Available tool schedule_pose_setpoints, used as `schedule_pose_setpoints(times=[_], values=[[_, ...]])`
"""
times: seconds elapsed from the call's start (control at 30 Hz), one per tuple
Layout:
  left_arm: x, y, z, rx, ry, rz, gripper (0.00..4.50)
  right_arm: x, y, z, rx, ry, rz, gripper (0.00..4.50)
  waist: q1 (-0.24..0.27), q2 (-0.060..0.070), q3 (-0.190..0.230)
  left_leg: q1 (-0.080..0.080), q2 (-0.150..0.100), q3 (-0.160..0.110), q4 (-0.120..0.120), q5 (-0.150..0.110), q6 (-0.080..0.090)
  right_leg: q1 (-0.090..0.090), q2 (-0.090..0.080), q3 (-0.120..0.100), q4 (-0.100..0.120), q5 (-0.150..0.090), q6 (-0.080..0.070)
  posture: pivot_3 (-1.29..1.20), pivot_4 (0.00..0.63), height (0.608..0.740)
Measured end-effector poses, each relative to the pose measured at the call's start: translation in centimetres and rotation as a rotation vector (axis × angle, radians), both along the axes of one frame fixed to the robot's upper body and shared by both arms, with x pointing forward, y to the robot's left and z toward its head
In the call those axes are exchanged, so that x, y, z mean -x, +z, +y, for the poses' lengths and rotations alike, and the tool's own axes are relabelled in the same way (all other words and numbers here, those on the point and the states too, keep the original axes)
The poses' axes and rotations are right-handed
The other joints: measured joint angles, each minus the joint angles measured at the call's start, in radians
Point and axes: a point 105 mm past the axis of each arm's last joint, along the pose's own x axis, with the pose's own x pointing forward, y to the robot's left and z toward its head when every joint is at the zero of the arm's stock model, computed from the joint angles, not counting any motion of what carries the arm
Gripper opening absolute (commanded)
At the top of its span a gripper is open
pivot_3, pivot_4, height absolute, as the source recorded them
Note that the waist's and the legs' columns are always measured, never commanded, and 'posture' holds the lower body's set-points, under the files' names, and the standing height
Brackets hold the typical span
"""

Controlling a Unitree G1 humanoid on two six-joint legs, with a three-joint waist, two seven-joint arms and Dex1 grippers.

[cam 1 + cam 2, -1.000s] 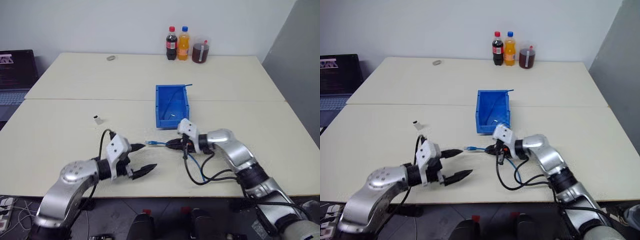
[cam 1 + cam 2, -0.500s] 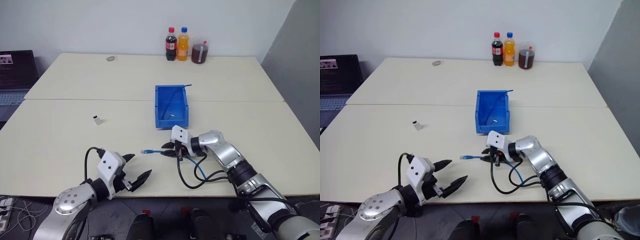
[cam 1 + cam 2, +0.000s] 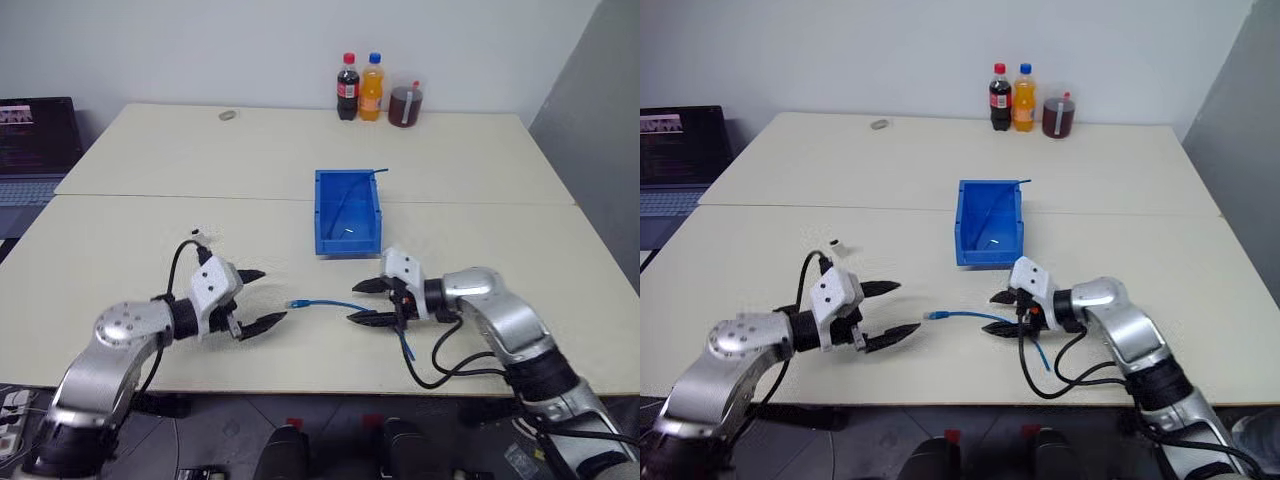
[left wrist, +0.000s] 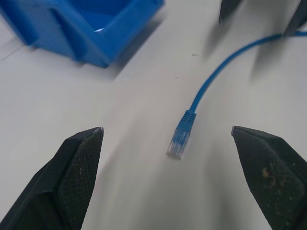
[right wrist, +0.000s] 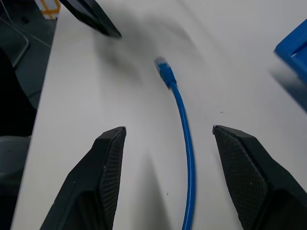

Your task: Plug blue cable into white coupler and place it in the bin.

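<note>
The blue cable (image 3: 335,304) lies loose on the table, its clear plug (image 4: 178,140) pointing at my left gripper (image 3: 258,298). That gripper is open, a short way left of the plug and not touching it. My right gripper (image 3: 363,302) is open too, with the cable running flat on the table between its fingers (image 5: 103,177), untouched. Just behind the right gripper stands the blue bin (image 3: 348,246), with another blue cord and a small white piece inside. The white coupler (image 3: 837,243) sits on the table behind my left arm.
Two bottles (image 3: 359,87) and a jar of red drink (image 3: 405,105) stand at the table's far edge, with a small grey object (image 3: 228,115) further left. A laptop (image 3: 35,135) is at the far left. Black arm cables (image 3: 445,365) loop near the front edge.
My right gripper has opened, let go of the blue cable and drawn back to the right. The cable now rests on the table. My left gripper has come forward toward the plug, still open.
</note>
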Motion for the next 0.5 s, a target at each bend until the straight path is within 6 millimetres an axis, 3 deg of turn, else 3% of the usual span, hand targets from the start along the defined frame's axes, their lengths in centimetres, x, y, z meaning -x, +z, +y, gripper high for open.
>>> schedule_pose_setpoints(times=[0.17, 0.3, 0.5], values=[[-1.6, -2.4, 0.3, -0.090, -0.123, 0.081, 4.50, 1.4, 1.4, -1.0, -0.027, -0.038, -0.002, 3.07, -0.009, -0.001, 0.000, -0.001, 0.000, 0.000, 0.000, 0.000, 0.000, -0.001, 0.001, 0.000, 0.000, 0.000, 0.000, 0.00, 0.150, 0.740], [-2.8, -2.5, 0.3, -0.134, -0.209, 0.071, 4.50, 1.6, 1.2, -1.5, -0.028, -0.091, 0.004, 3.07, -0.010, -0.001, 0.000, -0.001, 0.000, 0.001, 0.001, 0.000, 0.000, -0.001, 0.001, 0.001, 0.001, -0.001, 0.002, 0.00, 0.150, 0.740], [-3.2, -2.8, -0.1, -0.132, -0.284, 0.096, 3.34, 1.2, 1.2, -1.9, -0.032, -0.174, -0.008, 3.13, -0.014, -0.001, 0.000, -0.001, 0.000, 0.000, 0.001, 0.000, 0.000, 0.000, 0.001, 0.001, 0.001, -0.001, 0.002, 0.00, 0.150, 0.740]])
